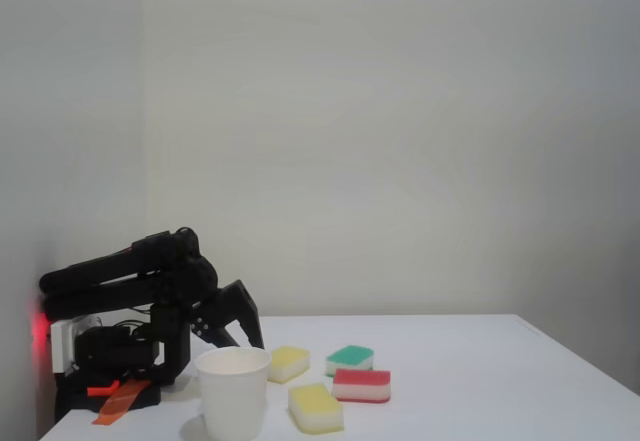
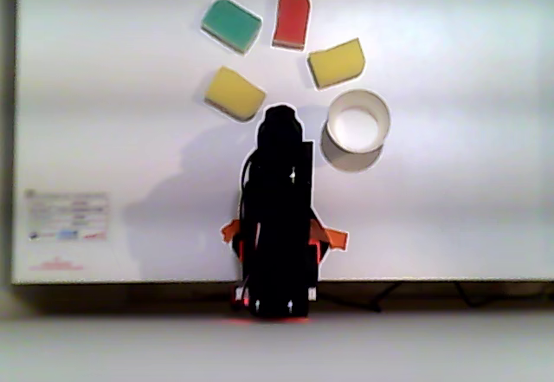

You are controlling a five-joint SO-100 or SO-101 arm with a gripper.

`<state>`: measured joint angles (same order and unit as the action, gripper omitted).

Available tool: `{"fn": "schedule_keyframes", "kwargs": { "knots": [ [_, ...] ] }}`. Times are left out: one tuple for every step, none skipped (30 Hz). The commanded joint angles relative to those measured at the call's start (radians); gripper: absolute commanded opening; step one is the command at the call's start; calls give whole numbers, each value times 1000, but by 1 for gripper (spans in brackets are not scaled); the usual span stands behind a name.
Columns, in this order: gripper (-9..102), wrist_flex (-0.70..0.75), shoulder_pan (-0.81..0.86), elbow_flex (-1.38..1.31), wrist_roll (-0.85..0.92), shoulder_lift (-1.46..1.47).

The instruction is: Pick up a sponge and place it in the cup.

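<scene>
Two pale-yellow sponges lie on the white table. One sponge (image 1: 316,407) (image 2: 337,63) is close to the white paper cup (image 1: 233,391) (image 2: 357,122), which stands upright and looks empty from above. The other yellow sponge (image 1: 288,363) (image 2: 235,93) lies just off the gripper's tip. My black arm is folded low over its base, and the gripper (image 1: 252,343) (image 2: 281,110) points down at the table between that sponge and the cup. Its tip reads as one dark shape with nothing held, but the side view shows it open.
A green-topped sponge (image 1: 350,359) (image 2: 231,25) and a red-topped sponge (image 1: 361,385) (image 2: 292,19) lie beyond the yellow ones. Orange tape (image 1: 120,399) (image 2: 333,239) marks the arm's base near the table's edge. A printed label (image 2: 67,217) is stuck on the table's corner.
</scene>
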<state>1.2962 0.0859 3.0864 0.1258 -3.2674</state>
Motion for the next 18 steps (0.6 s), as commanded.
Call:
{"fn": "schedule_keyframes", "kwargs": {
  "knots": [
    [0, 87, 14, -89, -5, 0],
    [0, 132, 12, -130, -11, 0],
    [0, 183, 5, -178, -26, 0],
    [0, 230, 0, -225, -31, 5],
    [0, 270, -5, -273, -31, 15],
    [0, 304, -8, -321, -31, 35],
    [0, 310, -18, -356, -38, 64],
    [0, 321, -31, -390, -51, 87],
    [0, 324, -43, -417, -60, 115],
    [0, 324, -49, -440, -66, 144],
    [0, 318, -57, -463, -71, 173],
    [0, 307, -71, -483, -81, 207],
    [0, 291, -83, -499, -94, 241],
    [0, 273, -95, -512, -101, 276],
    [1, 255, -106, -526, -107, 314],
    [1, 238, -120, -541, -120, 353],
    [2, 221, -135, -555, -137, 391],
    [4, 204, -150, -571, -149, 433]
  ]
}}
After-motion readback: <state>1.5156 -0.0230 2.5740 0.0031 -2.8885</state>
